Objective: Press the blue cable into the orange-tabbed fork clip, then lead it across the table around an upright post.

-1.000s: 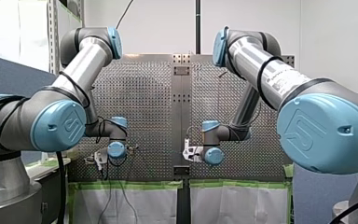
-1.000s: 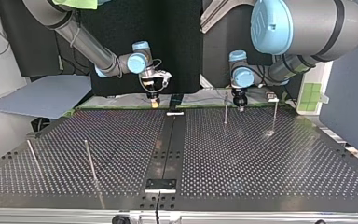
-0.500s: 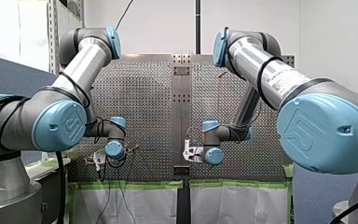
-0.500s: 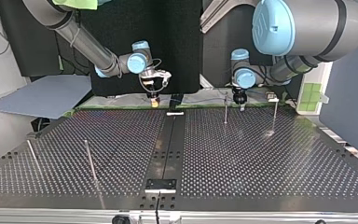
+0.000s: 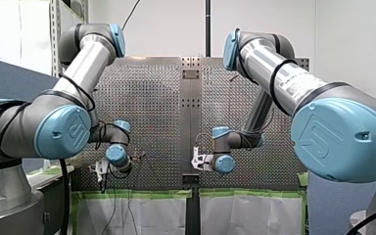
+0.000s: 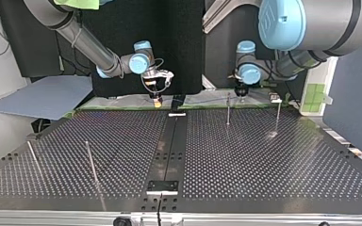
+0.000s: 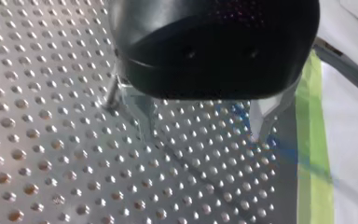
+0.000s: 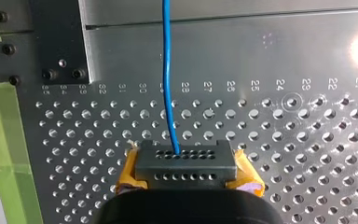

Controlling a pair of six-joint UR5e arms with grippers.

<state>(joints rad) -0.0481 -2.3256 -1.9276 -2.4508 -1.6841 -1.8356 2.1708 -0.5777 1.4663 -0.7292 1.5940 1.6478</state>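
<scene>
In the right wrist view the blue cable (image 8: 166,70) runs straight ahead over the perforated plate from my right gripper (image 8: 181,156), which is shut on a dark, holed block between yellow-orange pads. In the top view that gripper (image 6: 156,100) hangs at the table's far edge near the middle seam. My left gripper (image 7: 205,133) stands open over the plate, with nothing between its metal fingers (image 7: 142,112). A blurred stretch of blue cable (image 7: 284,151) lies beside one finger, near the green tape. In the top view it (image 6: 241,95) hovers just behind an upright post (image 6: 227,109). I cannot pick out the orange-tabbed clip.
A second post (image 6: 278,115) stands to the right of the first in the top view, and two leaning posts (image 6: 92,162) rise at the near left. A dark seam strip (image 6: 169,150) splits the perforated table (image 6: 264,160). Green tape (image 7: 312,140) lines the far edge.
My left gripper has risen and drawn back from the post toward the table's far edge. My right gripper has stayed put with the cable.
</scene>
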